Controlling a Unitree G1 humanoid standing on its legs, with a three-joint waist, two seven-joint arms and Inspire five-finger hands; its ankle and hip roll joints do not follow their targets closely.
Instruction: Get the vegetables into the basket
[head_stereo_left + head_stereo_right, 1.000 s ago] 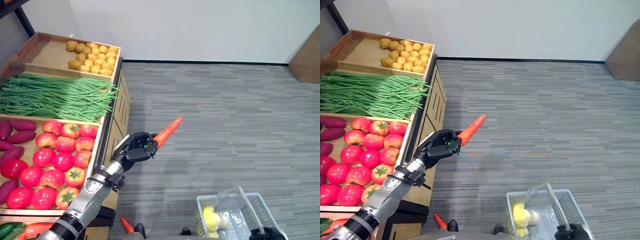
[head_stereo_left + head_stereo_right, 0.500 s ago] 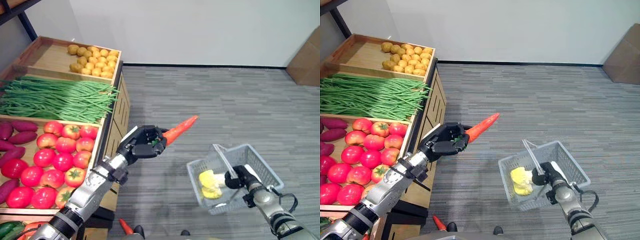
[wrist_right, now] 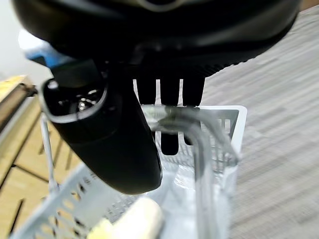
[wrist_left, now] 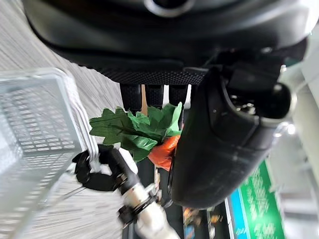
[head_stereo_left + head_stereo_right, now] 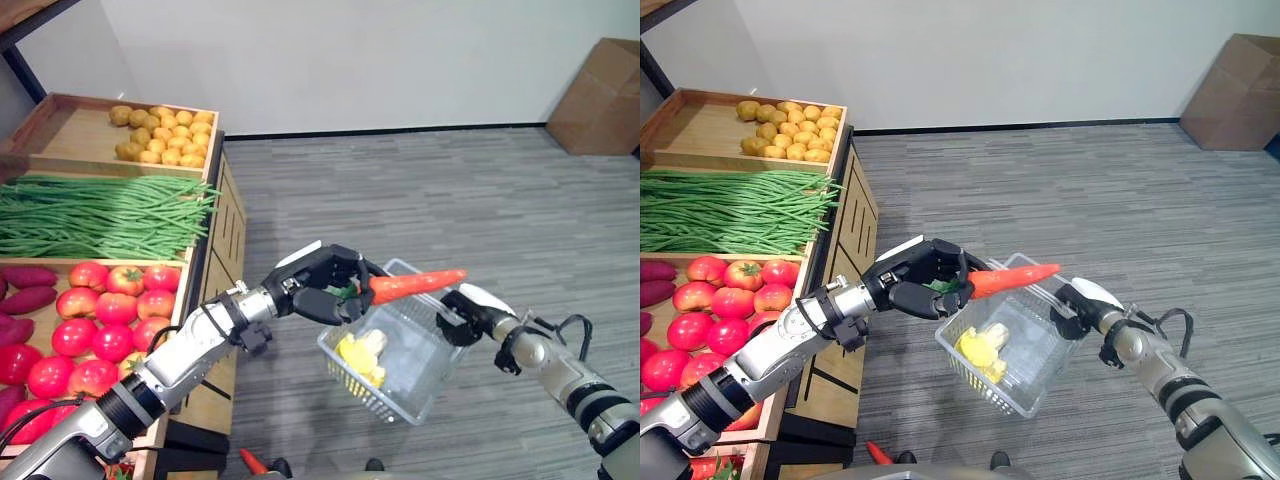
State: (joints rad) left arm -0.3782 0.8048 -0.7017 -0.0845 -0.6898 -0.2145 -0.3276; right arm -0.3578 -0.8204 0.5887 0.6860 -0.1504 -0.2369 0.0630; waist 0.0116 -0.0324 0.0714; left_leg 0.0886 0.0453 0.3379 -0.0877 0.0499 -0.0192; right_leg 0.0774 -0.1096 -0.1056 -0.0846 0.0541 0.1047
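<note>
Carrot clenched in left hand over basket; wrist view shows right hand gripping its handle.

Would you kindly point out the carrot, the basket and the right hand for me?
carrot (image 5: 415,285), left eye view, middle of its orange body.
basket (image 5: 352,380), left eye view, near wall.
right hand (image 5: 462,318), left eye view, dark fingers curled round the basket's handle.

The carrot looks like smooth, slightly glossy plastic, its leaves a matt, cloth-like green. The basket is pale perforated plastic with a smooth grey handle. Both hands have dark, smooth plastic shells. The crates are bare matt wood; the tomatoes shine. The floor is rough grey carpet.
</note>
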